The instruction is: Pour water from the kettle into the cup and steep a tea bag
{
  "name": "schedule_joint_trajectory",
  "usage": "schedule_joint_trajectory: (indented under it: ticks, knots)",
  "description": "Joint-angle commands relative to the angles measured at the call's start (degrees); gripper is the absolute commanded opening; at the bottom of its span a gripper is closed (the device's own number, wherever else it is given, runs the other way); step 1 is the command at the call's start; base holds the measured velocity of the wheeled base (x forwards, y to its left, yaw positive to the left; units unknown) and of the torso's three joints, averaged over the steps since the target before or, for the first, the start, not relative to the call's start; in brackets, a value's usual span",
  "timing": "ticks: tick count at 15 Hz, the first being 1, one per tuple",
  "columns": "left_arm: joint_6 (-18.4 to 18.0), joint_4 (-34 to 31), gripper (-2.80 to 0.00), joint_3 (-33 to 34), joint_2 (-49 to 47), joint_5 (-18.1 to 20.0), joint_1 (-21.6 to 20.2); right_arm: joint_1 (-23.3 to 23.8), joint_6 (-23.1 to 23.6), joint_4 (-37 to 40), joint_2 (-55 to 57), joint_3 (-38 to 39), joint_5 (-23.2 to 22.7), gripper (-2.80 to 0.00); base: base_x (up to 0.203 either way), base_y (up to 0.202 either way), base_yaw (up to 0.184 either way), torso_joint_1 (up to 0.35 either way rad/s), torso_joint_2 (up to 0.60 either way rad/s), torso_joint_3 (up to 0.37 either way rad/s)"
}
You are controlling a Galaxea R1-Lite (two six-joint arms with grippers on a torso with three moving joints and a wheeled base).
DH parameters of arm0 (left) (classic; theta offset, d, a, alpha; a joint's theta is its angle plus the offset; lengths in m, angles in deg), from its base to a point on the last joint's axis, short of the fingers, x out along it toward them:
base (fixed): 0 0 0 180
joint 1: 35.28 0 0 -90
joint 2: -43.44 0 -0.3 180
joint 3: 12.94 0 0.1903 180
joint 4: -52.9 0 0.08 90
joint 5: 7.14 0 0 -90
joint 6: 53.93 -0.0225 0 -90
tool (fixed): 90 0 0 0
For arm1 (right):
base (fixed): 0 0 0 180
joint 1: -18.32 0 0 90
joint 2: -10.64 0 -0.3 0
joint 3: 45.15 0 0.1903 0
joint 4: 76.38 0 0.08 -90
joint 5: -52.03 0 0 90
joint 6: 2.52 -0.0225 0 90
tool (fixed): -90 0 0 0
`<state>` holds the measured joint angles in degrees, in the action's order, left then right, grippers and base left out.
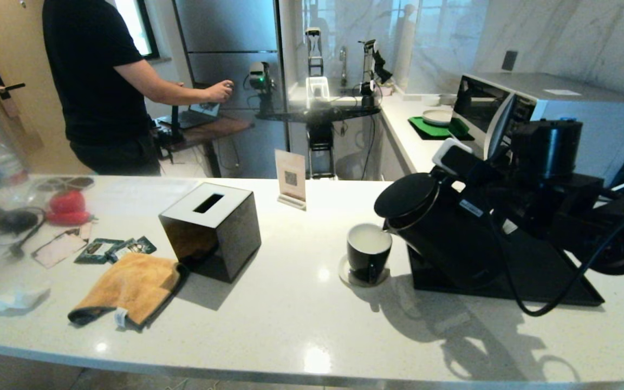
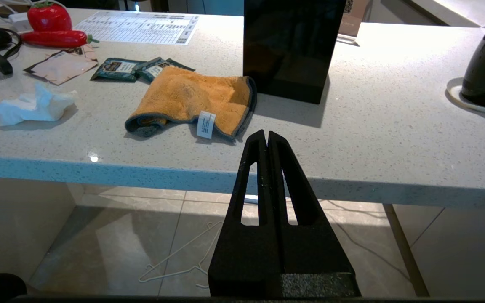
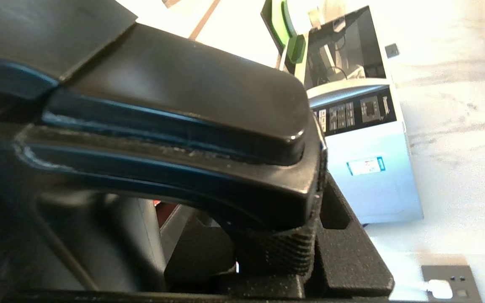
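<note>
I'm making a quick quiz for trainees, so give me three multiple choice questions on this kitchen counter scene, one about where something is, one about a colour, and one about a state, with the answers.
1. Where does the cup stand?
A. On a small round coaster
B. On the black tray
C. On the cloth

2. What colour is the cloth?
A. Green
B. Orange
C. White

3. How is the kettle held?
A. Upright on the tray
B. Lying on the counter
C. Tilted, spout at the cup's rim

Answers:
1. A, a pale coaster rims the cup's base, beside the tray.
2. B, orange with a dark edge.
3. C, the right gripper clamps its handle and it leans toward the cup.
</note>
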<state>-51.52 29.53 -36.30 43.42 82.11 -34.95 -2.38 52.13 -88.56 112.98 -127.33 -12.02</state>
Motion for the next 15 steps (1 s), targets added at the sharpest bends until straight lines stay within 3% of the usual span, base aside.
schedule_joint_trajectory:
  ticks: [1, 15]
  knots:
    - [0.0, 0.0, -2.80, 0.0, -0.1, 0.0, 0.0, -0.5, 0.5, -0.2, 0.0, 0.0, 0.1, -2.80, 0.000, 0.000, 0.000, 0.000, 0.00, 0.000]
    - [0.0, 0.0, -2.80, 0.0, -0.1, 0.0, 0.0, -1.4, 2.5, -0.4, 1.0, -1.9, 0.1, -2.80, 0.000, 0.000, 0.000, 0.000, 0.00, 0.000]
